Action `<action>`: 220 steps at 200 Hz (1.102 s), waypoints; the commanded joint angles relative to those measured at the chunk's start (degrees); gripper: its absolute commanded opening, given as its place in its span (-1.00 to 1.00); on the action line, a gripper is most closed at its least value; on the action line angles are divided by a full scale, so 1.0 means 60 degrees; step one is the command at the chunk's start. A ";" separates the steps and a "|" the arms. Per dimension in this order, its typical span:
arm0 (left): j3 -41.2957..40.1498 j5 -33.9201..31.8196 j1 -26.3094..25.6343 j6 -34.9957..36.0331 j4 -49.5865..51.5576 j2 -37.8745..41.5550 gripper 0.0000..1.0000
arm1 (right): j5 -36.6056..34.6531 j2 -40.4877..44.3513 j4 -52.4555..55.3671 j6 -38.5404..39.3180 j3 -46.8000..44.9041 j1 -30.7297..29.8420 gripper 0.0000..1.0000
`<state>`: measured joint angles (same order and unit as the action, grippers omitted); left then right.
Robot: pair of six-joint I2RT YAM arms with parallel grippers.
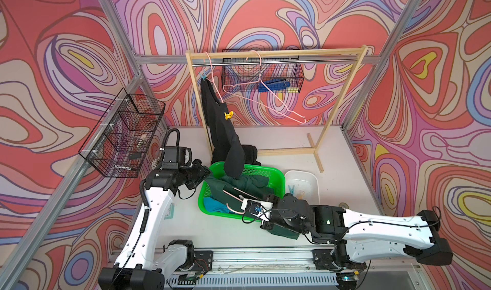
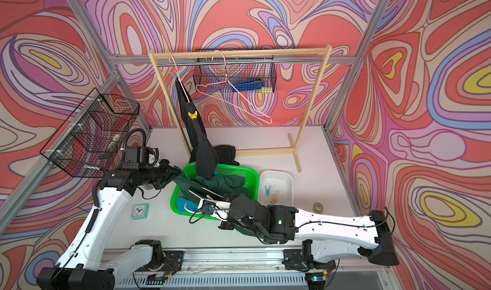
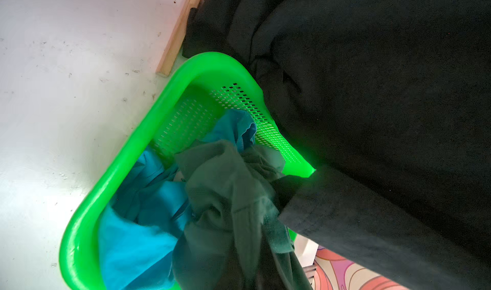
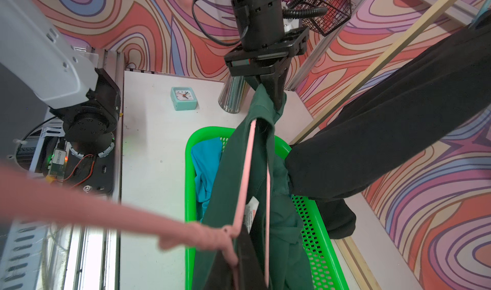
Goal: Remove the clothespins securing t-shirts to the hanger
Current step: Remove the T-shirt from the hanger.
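Top views show a wooden rack [image 1: 279,52] at the back of the table. A black shirt [image 1: 220,131] hangs from it on a pink hanger, and its end droops into the green basket [image 1: 202,195].

A green shirt [image 1: 239,183] and a blue shirt [image 1: 215,205] lie in the basket. I see no pins on either one. A white tray [image 1: 316,187] sits just beside the basket.

The green shirt has a pink hanger [image 4: 248,163] inside it. The left gripper [image 4: 268,94] is pinched tight on the edge of the green shirt. The right gripper [image 4: 240,244] is closed, and it looks like it holds that hanger by the neck.

An empty hanger [image 1: 303,120] hangs on the rack too.

Now the pins. A blue pin [image 1: 291,189] and a pale pin [image 1: 301,194] lie in the tray. So some of the job looks done. A blue pin [image 1: 203,76] and a yellow pin [image 1: 228,115] still clip the black shirt to its hanger. I think those two are what is left. The other pins I cannot find.
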<state>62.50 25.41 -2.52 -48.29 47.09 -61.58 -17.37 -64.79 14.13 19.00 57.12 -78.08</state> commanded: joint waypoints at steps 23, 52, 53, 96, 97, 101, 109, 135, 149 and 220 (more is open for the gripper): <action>0.0181 -0.1001 0.0055 0.0236 -0.0020 0.0143 -1.00 | -0.0716 0.1302 -0.0194 -0.0410 -0.0397 0.0125 -1.00; 0.0405 -0.1784 0.0069 0.0175 -0.0114 0.0141 -1.00 | -0.0819 0.2162 0.0095 -0.0526 -0.0740 0.0125 -1.00; 0.0429 -0.1801 0.0077 0.0179 -0.0114 0.0141 -1.00 | -0.0830 0.2189 0.0108 -0.0521 -0.0743 0.0132 -1.00; 0.0894 -0.2571 0.0084 0.0460 0.0105 -0.0063 -1.00 | -0.1025 0.3160 0.0574 -0.0502 -0.0958 0.0131 -1.00; 0.0893 -0.2583 0.0084 0.0453 0.0113 -0.0071 -1.00 | -0.1028 0.3179 0.0574 -0.0502 -0.0962 0.0127 -1.00; 0.0893 -0.2576 0.0084 0.0447 0.0099 -0.0090 -1.00 | -0.1018 0.3242 0.0578 -0.0497 -0.0976 0.0122 -1.00; 0.0879 -0.2504 0.0098 0.0443 0.0052 -0.0110 -1.00 | -0.0992 0.3359 0.0577 -0.0501 -0.1014 0.0124 -1.00; 0.0707 -0.2427 0.0100 0.0376 -0.0105 -0.0178 -1.00 | -0.0987 0.3637 0.0549 -0.0427 -0.1105 0.0127 -1.00; 0.0566 -0.2393 0.0098 0.0330 -0.0197 -0.0184 -1.00 | -0.0965 0.3800 0.0450 -0.0385 -0.1153 0.0124 -1.00; -0.0324 -0.1810 0.0098 0.0592 -0.0756 -0.0172 -1.00 | -0.1263 0.4245 -0.1575 0.0411 -0.1514 0.0126 -1.00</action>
<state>62.92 17.10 -2.70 -46.39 46.33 -62.15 -21.67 -39.33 10.68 18.46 47.33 -77.56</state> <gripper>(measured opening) 0.059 0.061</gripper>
